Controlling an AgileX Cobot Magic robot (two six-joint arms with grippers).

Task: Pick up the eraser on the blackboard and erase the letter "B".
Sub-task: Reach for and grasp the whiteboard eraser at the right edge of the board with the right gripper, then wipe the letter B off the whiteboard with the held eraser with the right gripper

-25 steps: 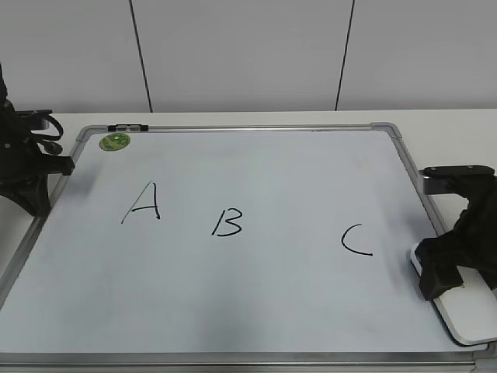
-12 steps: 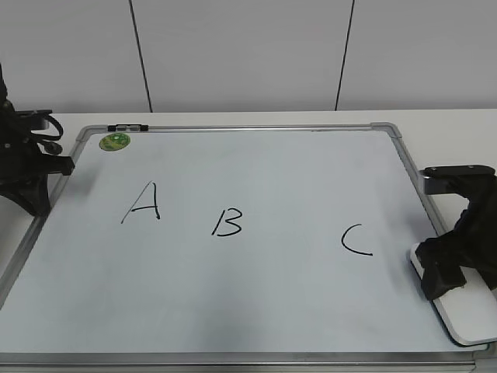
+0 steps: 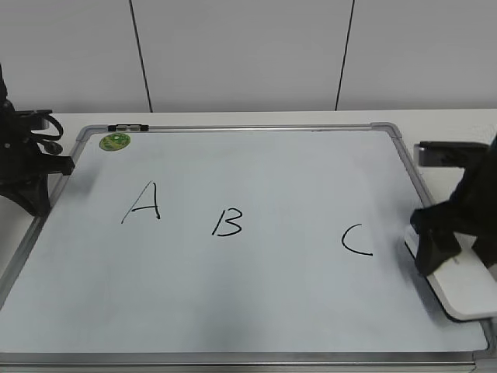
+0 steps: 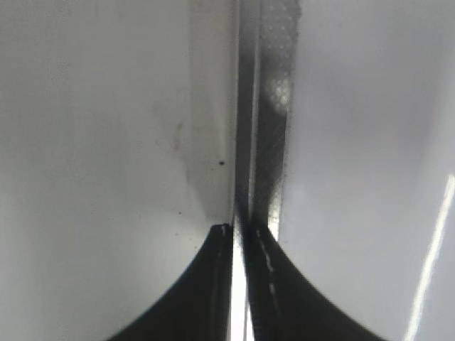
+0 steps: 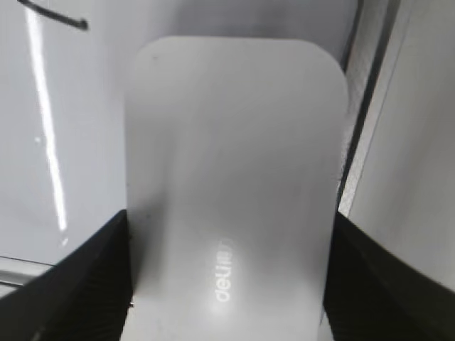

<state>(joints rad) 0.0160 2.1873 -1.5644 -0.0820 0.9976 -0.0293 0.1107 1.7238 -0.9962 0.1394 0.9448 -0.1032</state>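
The white eraser (image 3: 466,291) sits at the right edge of the blackboard (image 3: 272,295), held between my right gripper's (image 3: 458,260) black fingers and raised a little off the board. In the right wrist view the eraser (image 5: 234,163) fills the gap between the two fingers of the right gripper (image 5: 227,284), with its grey lettering showing. The letter "B" (image 3: 227,222) is in the middle of the board, far left of the eraser. My left gripper (image 3: 27,194) rests at the board's left frame, and the left wrist view shows the left gripper (image 4: 238,234) shut and empty.
A black "A" (image 3: 144,202) is left of the B and a black "C" (image 3: 356,239) is right of it, close to the eraser. A round green magnet (image 3: 115,141) sits at the board's top left corner. The board's metal frame (image 4: 274,106) runs under the left gripper.
My right gripper has risen and shifted slightly up the board with the eraser in it. The left arm has not moved.
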